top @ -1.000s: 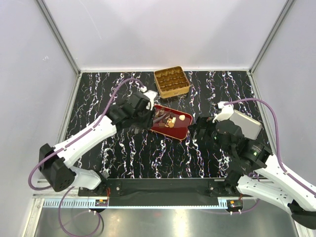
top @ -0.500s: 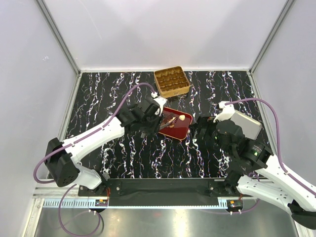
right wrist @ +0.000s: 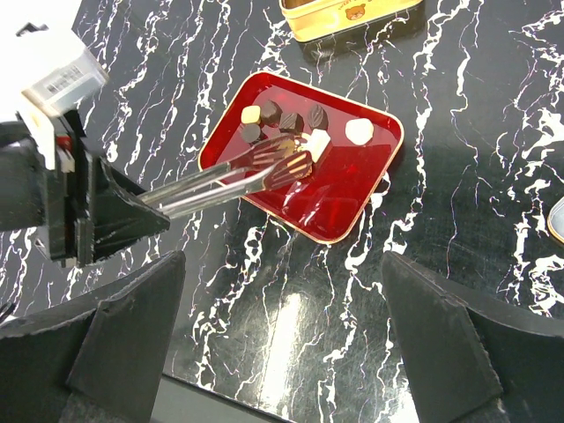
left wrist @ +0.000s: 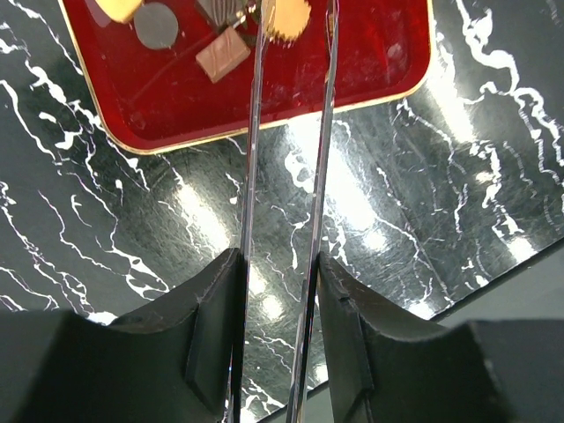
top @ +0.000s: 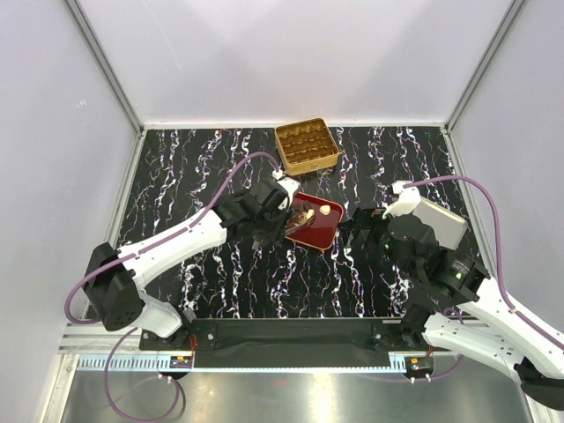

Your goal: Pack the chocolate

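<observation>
Black, white-veined stone pattern covers the worktop (top: 308, 282), and the packing on it looks to be at the picking stage, not near its end. The right gripper (right wrist: 282, 339) hangs over the middle right with its fingers spread wide and nothing between them. The left gripper (left wrist: 278, 300) is clamped on a pair of metal tongs (right wrist: 211, 185), pressing the two blades close together.

The red tray (right wrist: 339, 189) sits at the worktop's centre. Its long sides run roughly parallel to the far edge, slanting a little toward the near right corner. The gold tin (right wrist: 352, 16) stands just beyond it, near the middle of the far edge. Its cells are too small to read, so I cannot tell how many are filled.

The tongs reach into the tray from the left, with their tips over its middle; whether they pinch a piece is unclear. The chocolate (right wrist: 359, 130), some seven pieces showing, lies on the tray, so by my reading all of these are left to move. Each piece is too squat to point anywhere. Together they form a loose row along the tray's far long side, following its long axis.
</observation>
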